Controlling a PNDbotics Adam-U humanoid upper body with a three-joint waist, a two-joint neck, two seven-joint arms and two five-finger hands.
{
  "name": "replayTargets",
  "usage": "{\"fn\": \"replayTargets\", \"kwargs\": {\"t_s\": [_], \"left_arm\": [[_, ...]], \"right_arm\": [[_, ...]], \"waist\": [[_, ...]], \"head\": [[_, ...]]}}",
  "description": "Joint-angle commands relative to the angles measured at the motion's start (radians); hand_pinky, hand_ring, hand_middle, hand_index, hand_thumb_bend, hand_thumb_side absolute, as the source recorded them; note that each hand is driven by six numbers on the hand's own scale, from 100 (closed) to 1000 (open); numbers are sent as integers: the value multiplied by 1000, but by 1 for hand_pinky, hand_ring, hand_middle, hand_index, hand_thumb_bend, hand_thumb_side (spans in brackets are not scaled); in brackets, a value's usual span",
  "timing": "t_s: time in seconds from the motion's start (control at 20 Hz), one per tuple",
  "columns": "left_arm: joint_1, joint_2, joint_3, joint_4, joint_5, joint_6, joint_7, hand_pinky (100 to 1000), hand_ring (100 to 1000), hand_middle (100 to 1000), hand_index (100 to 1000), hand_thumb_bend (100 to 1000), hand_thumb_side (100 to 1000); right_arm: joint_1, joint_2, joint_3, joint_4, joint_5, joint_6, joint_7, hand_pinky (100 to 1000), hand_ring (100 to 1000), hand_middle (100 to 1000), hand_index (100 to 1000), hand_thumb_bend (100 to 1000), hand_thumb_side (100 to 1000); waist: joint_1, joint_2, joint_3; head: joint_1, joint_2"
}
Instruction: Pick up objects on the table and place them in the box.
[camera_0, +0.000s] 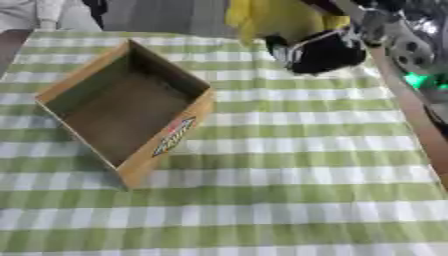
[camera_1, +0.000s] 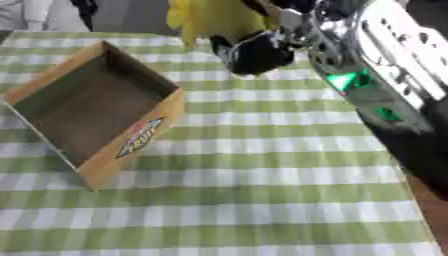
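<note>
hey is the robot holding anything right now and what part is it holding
The right hand has a yellow object at its fingers, raised beyond the box. Blur hides where the fingers hold it.

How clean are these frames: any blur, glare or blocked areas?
Left eye view: soft throughout, right robot hand and yellow object smeared, box logo unreadable. Right eye view: equally soft, right arm blocks the right side, glare on its silver parts.

My right hand (camera_0: 322, 51) is a blurred dark mass; I cannot read its fingers. Yellow object (camera_0: 280, 17) cut off by top edge, shape unclear. Box (camera_0: 166, 142) label reads "FRUIT".
</note>
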Motion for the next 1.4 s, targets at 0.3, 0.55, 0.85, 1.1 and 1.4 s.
{"fn": "replayTargets", "kwargs": {"t_s": [0.3, 0.55, 0.85, 1.1, 1.4], "left_arm": [[-6, 15, -12, -19, 12, 1, -15, 730, 650, 601, 723, 100, 902], [-7, 15, -13, -19, 15, 0, -18, 730, 650, 601, 723, 100, 902], [-22, 5, -30, -19, 26, 1, -36, 731, 649, 601, 722, 100, 902], [-27, 2, -30, -19, 30, 0, -42, 731, 649, 601, 722, 100, 902], [-36, -1, -31, -19, 33, -2, -46, 732, 649, 601, 721, 100, 902]], "right_arm": [[-130, 214, 15, 243, 71, 104, 44, 784, 775, 387, 529, 100, 361], [-147, 259, 20, 324, 67, 88, -10, 785, 775, 386, 529, 100, 360], [-171, 351, 25, 422, 55, 124, -50, 788, 768, 378, 522, 100, 337], [-163, 469, 20, 539, 104, 147, -114, 788, 768, 382, 525, 100, 326], [-152, 572, 6, 682, 140, 121, -198, 788, 767, 382, 524, 100, 320]], "waist": [[3, -17, 24], [4, -16, 28], [0, 4, 82], [-4, 15, 97], [-7, 29, 114]], "head": [[-31, -4], [-37, -1], [-109, -12], [-118, -24], [-126, -37]]}}
